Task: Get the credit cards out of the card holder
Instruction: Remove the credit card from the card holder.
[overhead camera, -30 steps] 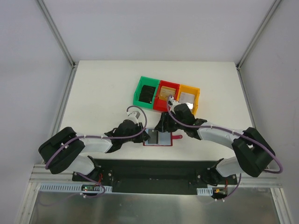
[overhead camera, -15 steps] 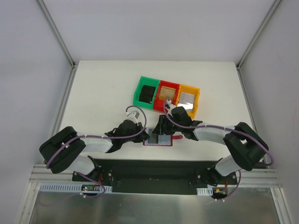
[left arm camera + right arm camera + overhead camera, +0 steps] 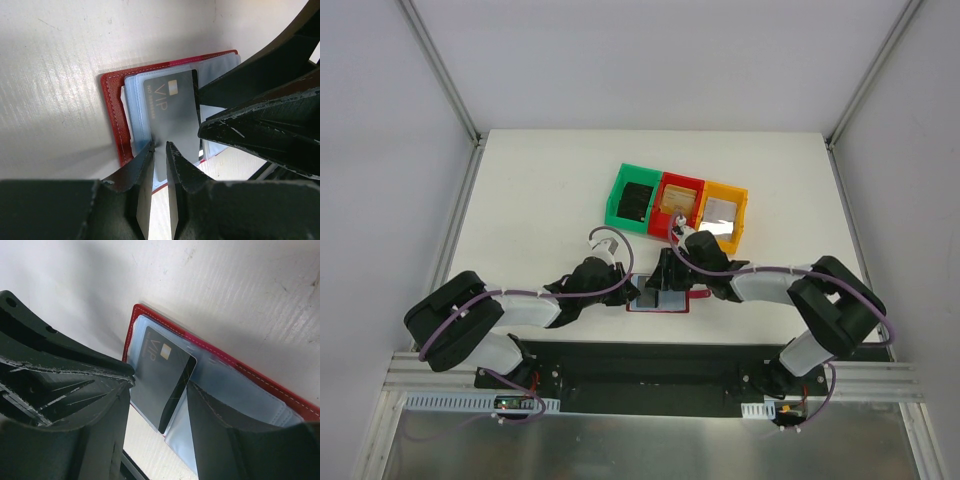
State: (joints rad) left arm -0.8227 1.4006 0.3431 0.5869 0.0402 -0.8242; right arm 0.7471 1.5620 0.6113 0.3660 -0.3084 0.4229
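Three credit cards [image 3: 638,200] lie in bins [image 3: 617,195] (one each), a VIP card [image 3: 172,117] is not yet out of the card holder [image 3: 111,117], which the left pincer [image 3: 160,146] pinches; right pincer [image 3: 161,384] apart.

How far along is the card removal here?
Done: a black card, tan-gold card and silvery card lie in the bins. In hand: left pincer pinches the card holder while the open right pincer straddles the dark VIP card. Left: pull that card out.

Left fingers [image 3: 142,172] seemingly pinch the grey card [image 3: 170,112] in the card holder [image 3: 111,107].
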